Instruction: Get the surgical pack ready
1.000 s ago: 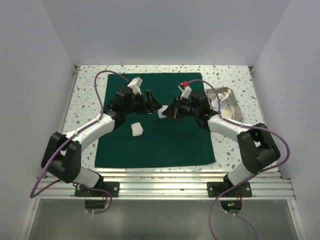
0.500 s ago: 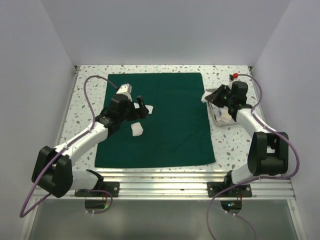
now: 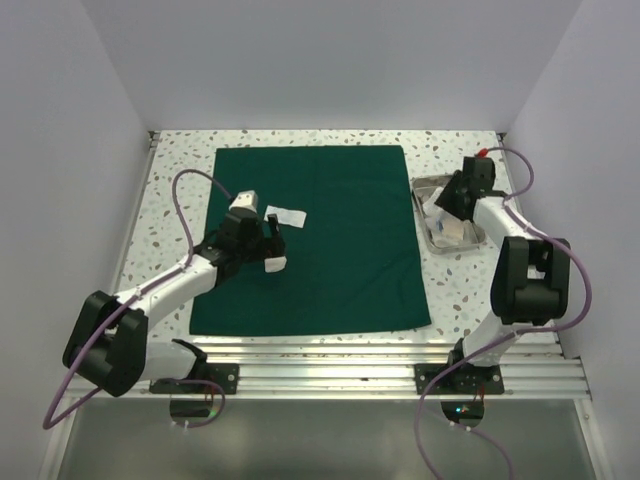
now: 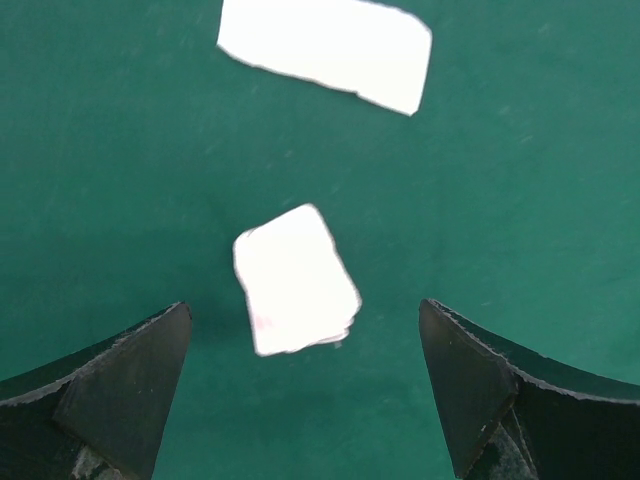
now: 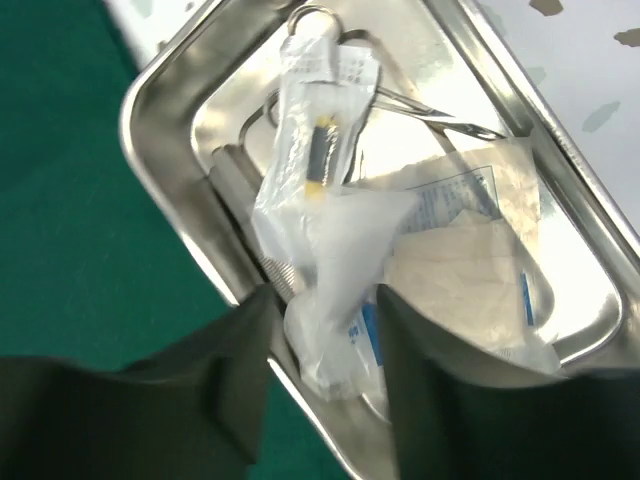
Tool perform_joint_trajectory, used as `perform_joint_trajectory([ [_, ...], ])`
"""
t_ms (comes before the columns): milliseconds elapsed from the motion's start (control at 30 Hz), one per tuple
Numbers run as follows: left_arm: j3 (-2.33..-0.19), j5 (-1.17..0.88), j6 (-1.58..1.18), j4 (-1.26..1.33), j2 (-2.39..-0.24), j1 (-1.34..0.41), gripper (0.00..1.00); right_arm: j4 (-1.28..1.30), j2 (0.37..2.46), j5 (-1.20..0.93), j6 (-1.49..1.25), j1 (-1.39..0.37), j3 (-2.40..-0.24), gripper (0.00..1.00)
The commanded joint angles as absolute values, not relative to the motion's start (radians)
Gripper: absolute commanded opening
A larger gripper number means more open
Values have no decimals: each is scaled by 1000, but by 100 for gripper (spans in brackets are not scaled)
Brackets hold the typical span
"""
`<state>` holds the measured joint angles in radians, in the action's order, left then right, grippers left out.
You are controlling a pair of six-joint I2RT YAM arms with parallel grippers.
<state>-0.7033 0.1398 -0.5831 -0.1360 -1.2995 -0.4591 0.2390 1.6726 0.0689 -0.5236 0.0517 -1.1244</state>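
**Desk:** What's changed in the last second?

**Me:** The arms have split. A second ago both grippers met nose to nose over the middle of the surgical pack (image 3: 340, 260). Now my right arm has swung out to the steel tray (image 5: 140, 110) on the right side of the worktop (image 3: 170, 190). My left arm has drawn back toward the pack's left edge. A flat white packet (image 3: 285, 216) lies on the cloth; it was already lying there a second ago. The small folded pad (image 4: 295, 282) hasn't shifted.

**Desk:** And the pack itself?

**Me:** Same place. Dark green sheet, spread flat at the centre of the worktop, running from near the far edge to near the near edge. The tray sits just beside its right edge, toward the far right corner.

**Desk:** Left arm pose?

**Me:** Stretched low from its base, forearm angled across the pack's left edge. The left gripper (image 3: 268, 243) points down at the pad, jaws spread wide, gripping nothing. The pad lies just ahead of the fingers (image 4: 110, 390), with the packet beyond it.

**Desk:** Right?

**Me:** Elbow folded up near the worktop's right edge, wrist tipped down over the tray. The right gripper (image 3: 443, 211) has its jaws partway apart, one on either side of the near end of a clear pouch (image 5: 315, 150). The pouch lies in the tray, partly over a gauze packet (image 5: 470, 260). I can't tell whether the fingers touch it. A steel instrument (image 5: 440, 115) shows partly under the pouch.
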Motion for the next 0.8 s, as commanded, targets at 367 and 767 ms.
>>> perform_joint_trajectory([
  [367,-673,153,-577,-48,-1446,-456,79,301,1556,167,-459,11,-1131,73],
  [767,-730,138,-572,-23,-1568,-459,47,284,1434,117,-454,-55,-1075,72],
])
